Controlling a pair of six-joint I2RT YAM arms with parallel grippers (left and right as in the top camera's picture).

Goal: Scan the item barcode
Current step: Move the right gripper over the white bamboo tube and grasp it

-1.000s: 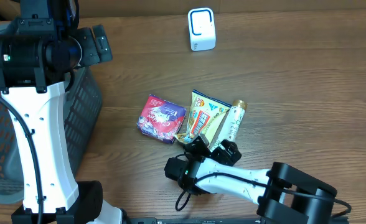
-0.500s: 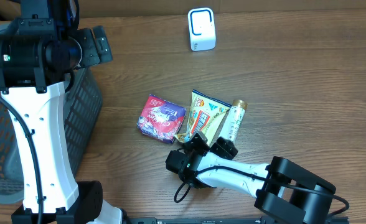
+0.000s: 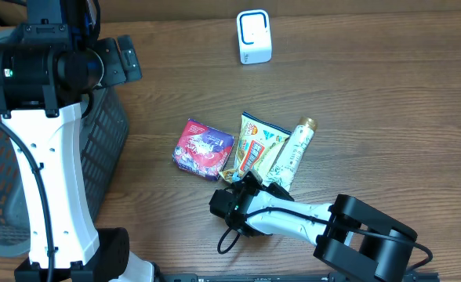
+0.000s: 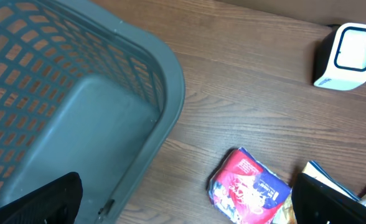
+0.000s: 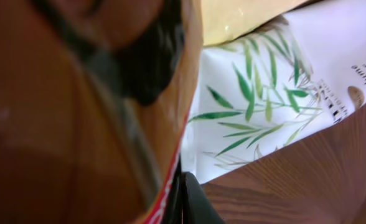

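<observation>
Wood-grain table [image 3: 372, 94] holds crinkly snack pouch [image 3: 255, 146], slim tube [image 3: 292, 155], lattice basket [image 3: 105, 133].

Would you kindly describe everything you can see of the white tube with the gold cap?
The white tube lies flat on the wooden table, tilted, gold cap pointing mostly to the far side. Its glossy, plastic-looking body carries green leaf sprigs and small dark print. One long side rests against the yellow snack pouch; the right pincer is close by its lower end.
</observation>
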